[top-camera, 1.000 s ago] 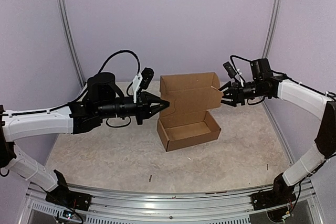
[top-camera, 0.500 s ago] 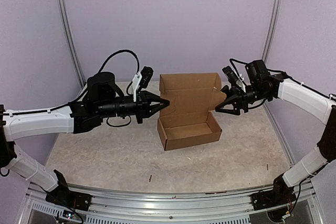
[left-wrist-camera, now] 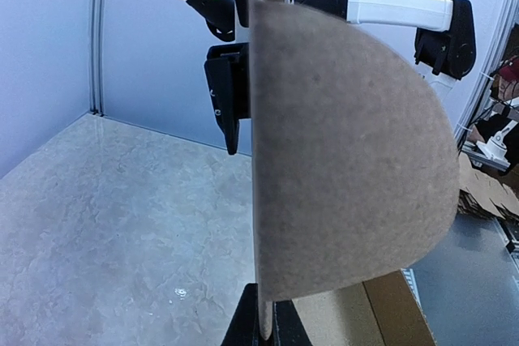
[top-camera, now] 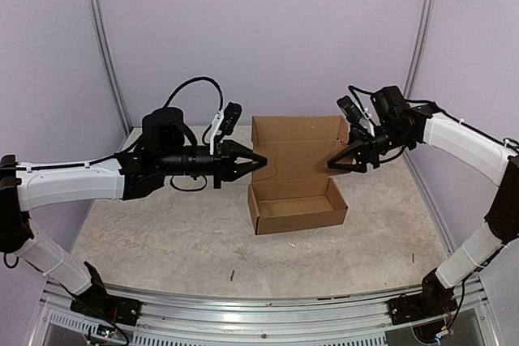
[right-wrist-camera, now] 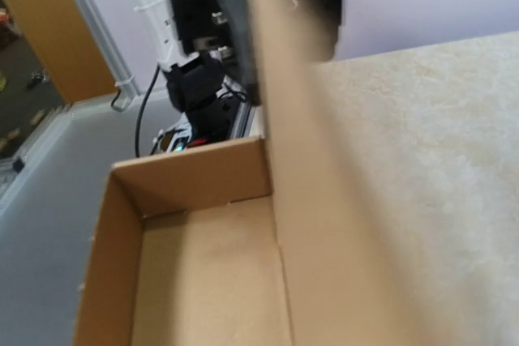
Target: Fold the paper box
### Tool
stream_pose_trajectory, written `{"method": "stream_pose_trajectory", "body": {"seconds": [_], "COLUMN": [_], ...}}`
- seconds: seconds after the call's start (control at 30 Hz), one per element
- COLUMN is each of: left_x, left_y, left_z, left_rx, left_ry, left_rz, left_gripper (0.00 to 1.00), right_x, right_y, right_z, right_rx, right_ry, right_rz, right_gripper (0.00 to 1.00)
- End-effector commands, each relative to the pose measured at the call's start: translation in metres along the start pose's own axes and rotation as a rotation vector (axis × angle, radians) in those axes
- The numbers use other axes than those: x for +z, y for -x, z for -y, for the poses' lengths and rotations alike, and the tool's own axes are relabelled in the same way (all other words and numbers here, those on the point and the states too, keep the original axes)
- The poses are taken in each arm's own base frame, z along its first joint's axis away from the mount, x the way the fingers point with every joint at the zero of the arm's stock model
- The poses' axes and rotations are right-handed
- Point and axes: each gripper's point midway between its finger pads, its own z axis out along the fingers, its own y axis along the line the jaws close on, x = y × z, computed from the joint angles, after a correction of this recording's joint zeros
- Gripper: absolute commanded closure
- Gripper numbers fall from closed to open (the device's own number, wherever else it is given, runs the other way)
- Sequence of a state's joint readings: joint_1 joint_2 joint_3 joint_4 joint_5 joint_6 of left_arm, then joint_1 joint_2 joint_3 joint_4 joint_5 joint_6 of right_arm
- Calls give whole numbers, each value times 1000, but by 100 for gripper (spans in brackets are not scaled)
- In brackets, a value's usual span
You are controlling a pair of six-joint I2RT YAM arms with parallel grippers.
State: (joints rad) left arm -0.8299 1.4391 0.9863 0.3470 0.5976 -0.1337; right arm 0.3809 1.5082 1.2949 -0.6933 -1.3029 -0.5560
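The brown paper box [top-camera: 296,204] stands on the table as an open tray, with its lid [top-camera: 296,145] upright at the back. My left gripper [top-camera: 261,160] is shut on the lid's left rounded tab [left-wrist-camera: 349,160], which is pinched between the fingertips [left-wrist-camera: 251,322]. My right gripper [top-camera: 331,165] is at the lid's right edge, just above the tray's right wall. Its fingers do not show in the right wrist view. That view shows the tray's inside [right-wrist-camera: 203,281] and a blurred cardboard panel [right-wrist-camera: 316,200] close to the lens.
The mottled table top [top-camera: 162,241] runs out to a metal rail [top-camera: 259,309] at the near edge. Pale walls with upright metal posts [top-camera: 105,54] close in the back and sides. The left arm's body [right-wrist-camera: 199,79] shows beyond the tray.
My right gripper has risen and swung in to the lid's right edge. The right tab that stuck out is now partly hidden behind the gripper's fingers. The box has shifted slightly to the right. My left gripper keeps its hold.
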Motion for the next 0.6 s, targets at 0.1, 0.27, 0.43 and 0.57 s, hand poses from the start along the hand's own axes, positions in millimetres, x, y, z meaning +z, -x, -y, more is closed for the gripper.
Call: {"method": "stream_pose_trajectory", "body": {"seconds": [0.1,0.27,0.43,0.57], "left_x": [-12,-19,-22,-22], "left_y": [8,6,9,13], "left_z": [-1,-1,4,3], "left_rx": [4,0,-2,8], "left_ry": [-13,0,-16,-13], "left_rz": [-21,-32,-16,8], "left_gripper": [100,100,100,100], "right_x": [-38,-78,-94,-88], "right_y": [-3,2,-10,-23], "right_z": [-12,10,43,61], "right_rx": [-27,55,156,187], "right_ry": [-54,-124,-178,-267], "right_rz": [-26,82,100,47], "right_gripper": [44,48,52,53]}}
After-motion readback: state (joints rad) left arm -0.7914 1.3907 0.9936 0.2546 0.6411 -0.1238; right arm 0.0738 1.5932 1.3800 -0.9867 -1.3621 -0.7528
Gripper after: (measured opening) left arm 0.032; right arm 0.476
